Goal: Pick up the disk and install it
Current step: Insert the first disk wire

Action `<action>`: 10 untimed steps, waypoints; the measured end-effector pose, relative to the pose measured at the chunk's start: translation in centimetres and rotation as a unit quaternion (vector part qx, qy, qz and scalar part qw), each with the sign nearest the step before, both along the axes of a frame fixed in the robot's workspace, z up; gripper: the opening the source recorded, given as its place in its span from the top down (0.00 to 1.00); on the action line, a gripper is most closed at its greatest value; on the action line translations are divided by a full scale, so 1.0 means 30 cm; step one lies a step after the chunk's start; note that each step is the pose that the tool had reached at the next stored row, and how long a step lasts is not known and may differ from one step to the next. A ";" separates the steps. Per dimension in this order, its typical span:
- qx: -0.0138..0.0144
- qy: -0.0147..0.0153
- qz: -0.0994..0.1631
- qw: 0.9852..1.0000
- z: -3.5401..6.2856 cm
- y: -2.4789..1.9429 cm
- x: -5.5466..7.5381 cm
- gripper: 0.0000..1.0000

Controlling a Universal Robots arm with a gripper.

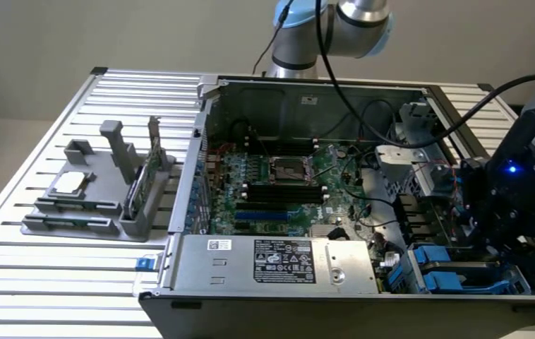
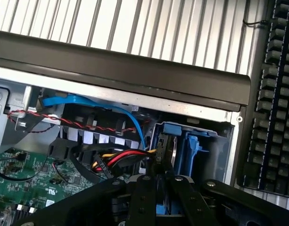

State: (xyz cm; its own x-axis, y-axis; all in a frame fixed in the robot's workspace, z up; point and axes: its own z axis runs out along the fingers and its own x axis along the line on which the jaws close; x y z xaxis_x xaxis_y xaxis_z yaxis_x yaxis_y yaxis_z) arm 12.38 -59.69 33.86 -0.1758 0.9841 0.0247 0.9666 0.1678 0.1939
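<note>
A robot arm reaches into an open desktop tower on a slatted metal table point(image 1: 79, 289), its gripper point(image 2: 159, 186) lowered into the drive bay at the case's corner, at about four o'clock in the exterior view. Seen from the wrist, the two dark fingers point(image 2: 143, 197) stand narrowly apart, closed on the upper edge of the disk point(image 2: 167, 150) — a drive in a blue plastic carrier, standing on edge and partly down inside the blue-railed bay point(image 1: 456, 272). The disk appears not yet fully seated. Risks from here are close at hand: a bundle of red, yellow and black power leads point(image 2: 120, 160) and a blue data cable point(image 2: 87, 102) lie just beside the bay mouth, and either could be pinched or dragged if the carrier goes in askew. A slight tilt could also jam the carrier against its rails. The motherboard point(image 1: 277, 187) lies near, at nine o'clock from the bay. Outside the case, a grey parts holder point(image 1: 98, 205) sits on the table; a black keyboard point(image 2: 276, 94) lies beside the tower.
</note>
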 end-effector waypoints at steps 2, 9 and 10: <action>0.000 -0.003 -0.005 1.000 0.000 0.000 0.000 0.83; -0.001 -0.010 -0.016 1.000 0.000 0.008 -0.004 0.83; -0.001 -0.011 -0.016 1.000 0.000 0.012 -0.004 0.83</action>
State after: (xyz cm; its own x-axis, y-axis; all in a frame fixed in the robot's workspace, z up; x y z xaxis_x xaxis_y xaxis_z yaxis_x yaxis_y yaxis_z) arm 12.26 -59.33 33.87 -0.1442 0.9894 0.0184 0.9672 0.1370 0.2141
